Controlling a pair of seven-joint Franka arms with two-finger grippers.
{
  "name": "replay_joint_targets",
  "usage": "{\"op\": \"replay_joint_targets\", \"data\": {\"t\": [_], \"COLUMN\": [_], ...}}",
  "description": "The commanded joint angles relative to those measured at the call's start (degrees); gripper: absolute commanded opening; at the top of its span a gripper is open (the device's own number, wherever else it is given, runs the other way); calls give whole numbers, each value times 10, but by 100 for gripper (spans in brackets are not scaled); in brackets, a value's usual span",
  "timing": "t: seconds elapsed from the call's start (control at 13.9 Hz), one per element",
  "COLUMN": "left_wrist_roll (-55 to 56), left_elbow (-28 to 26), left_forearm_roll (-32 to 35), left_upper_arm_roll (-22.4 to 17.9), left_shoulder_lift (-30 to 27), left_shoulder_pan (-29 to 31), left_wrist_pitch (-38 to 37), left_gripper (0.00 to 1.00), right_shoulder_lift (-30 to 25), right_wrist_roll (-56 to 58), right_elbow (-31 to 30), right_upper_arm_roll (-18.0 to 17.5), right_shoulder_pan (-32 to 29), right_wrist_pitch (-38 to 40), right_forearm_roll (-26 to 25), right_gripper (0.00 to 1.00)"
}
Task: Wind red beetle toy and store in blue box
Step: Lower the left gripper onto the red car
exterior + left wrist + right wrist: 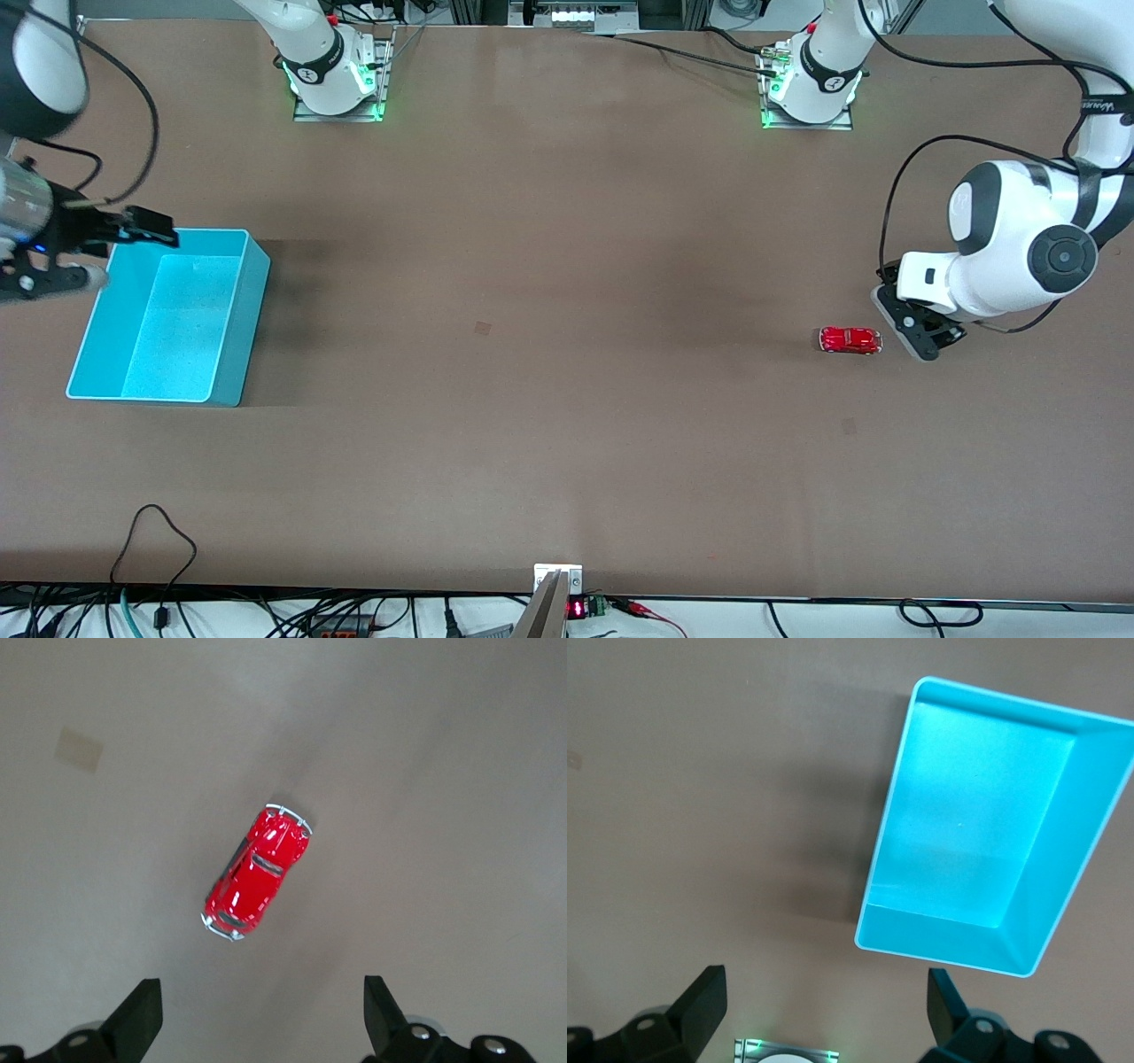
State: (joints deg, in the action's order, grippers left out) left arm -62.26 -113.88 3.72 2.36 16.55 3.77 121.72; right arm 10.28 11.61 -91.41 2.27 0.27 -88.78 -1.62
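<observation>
the red beetle toy (850,340) rests on its wheels on the counter (549,372) toward the left arm's end, well apart from the blue box (226,354) at the right arm's end. its long axis runs along the counter's length; which end is the nose cannot be told. the left hand (921,332) is just beside the toy, fingers (137,1019) spread apart and clamping nothing. the right hand (146,232) waits over the box's corner farthest from the camera, fingers (700,1001) apart. the box is empty.
</observation>
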Motion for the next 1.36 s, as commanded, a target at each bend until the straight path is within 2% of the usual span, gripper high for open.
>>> {"op": "replay_joint_targets", "data": {"t": [0.0,0.29,1.01,1.29], "left_wrist_roll": [-137,-278,-282,-282], "left_elbow": [-9,-59,-127,-136], "left_forearm_roll": [11,11,12,12], "left_upper_arm_roll": [9,12,12,12], "left_shoulder_lift": [8,35,60,68], "left_shoulder_pan": [8,14,24,24], "left_wrist_pitch": [43,162,285,315], "left_gripper": [100,100,100,99], "right_shoulder_lift": [6,8,9,9], "right_wrist_roll": [6,6,7,7], "right_elbow": [4,4,4,4], "right_upper_arm_roll": [0,1,1,1], "right_shoulder_pan": [1,0,0,1], "right_wrist_pitch": [14,27,28,29], "right_forearm_roll": [4,5,4,4], "right_gripper": [100,100,100,100]}}
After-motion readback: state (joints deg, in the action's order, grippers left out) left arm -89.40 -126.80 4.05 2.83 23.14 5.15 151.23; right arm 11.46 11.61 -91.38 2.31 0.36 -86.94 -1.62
